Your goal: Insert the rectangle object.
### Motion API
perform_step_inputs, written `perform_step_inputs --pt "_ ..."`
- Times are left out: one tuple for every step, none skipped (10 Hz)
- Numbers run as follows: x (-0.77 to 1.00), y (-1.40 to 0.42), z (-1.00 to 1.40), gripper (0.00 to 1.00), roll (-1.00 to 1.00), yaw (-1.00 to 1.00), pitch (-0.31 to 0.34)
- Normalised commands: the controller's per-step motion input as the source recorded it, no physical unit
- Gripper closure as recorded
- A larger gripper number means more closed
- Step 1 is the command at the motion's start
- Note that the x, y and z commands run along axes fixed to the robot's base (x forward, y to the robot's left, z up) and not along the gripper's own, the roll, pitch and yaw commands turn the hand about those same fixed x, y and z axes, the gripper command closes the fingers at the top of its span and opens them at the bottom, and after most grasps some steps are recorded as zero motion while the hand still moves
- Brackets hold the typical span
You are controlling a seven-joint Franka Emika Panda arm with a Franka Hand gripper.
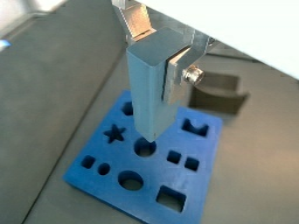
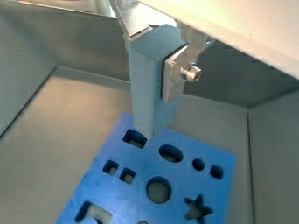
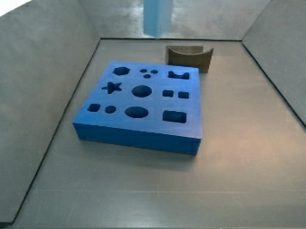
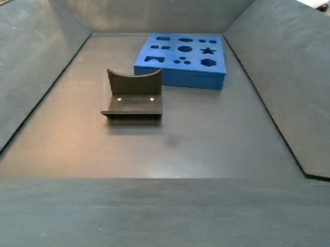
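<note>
My gripper (image 1: pixel 158 52) is shut on the rectangle object (image 1: pixel 149 87), a pale-blue elongated block held upright between the silver fingers (image 1: pixel 177 72). It also shows in a wrist view (image 2: pixel 149 87) and at the top edge of a side view (image 3: pixel 157 16). It hangs well above the large blue board (image 1: pixel 111 179) with shaped holes, over the board's far part. The board lies flat on the floor in both side views (image 3: pixel 134 125) (image 4: pixel 194 73). A small rectangular hole (image 2: pixel 135 136) shows just beside the block's lower end. The gripper is out of view in one side view.
A dark olive-brown curved piece (image 3: pixel 189 56) stands on the floor beside the board, also seen in a wrist view (image 1: pixel 219 93) and a side view (image 4: pixel 131 96). Grey sloping walls (image 3: pixel 66 80) enclose the floor on all sides.
</note>
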Motion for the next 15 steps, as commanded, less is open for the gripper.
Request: perform_step_inputs --pt "0.31 -0.12 -0.42 1.0 0.0 -0.76 0.0" --pt "0.33 -0.14 -0.4 1.0 0.0 -0.74 0.0" --pt "0.36 -0.16 -0.37 1.0 0.0 -0.71 0.0" --pt "0.37 -0.17 -0.36 1.0 0.0 -0.7 0.0" --pt "0.37 -0.17 -0.35 1.0 -0.01 -0.69 0.0" --pt "0.35 -0.17 -0.36 1.0 0.0 -0.71 0.0" --pt "0.3 -0.17 -0.36 1.0 0.0 -0.76 0.0" --pt "0.0 -0.12 -0.47 1.0 0.0 -1.0 -0.034" --pt "0.0 -0.11 -0.47 1.0 0.0 -1.0 -0.033" --pt "0.0 -0.11 -0.49 1.0 0.0 -1.0 -0.029" --pt "0.0 -0.11 -0.49 1.0 0.0 -1.0 -0.029" --pt "0.0 -0.11 -0.48 1.0 0.0 -1.0 -0.031" --pt "0.0 -0.11 -0.48 1.0 0.0 -1.0 -0.034" --pt "0.0 -0.11 -0.48 1.0 0.0 -1.0 -0.034" --pt "0.0 -0.11 -0.5 1.0 0.0 -1.0 -0.026"
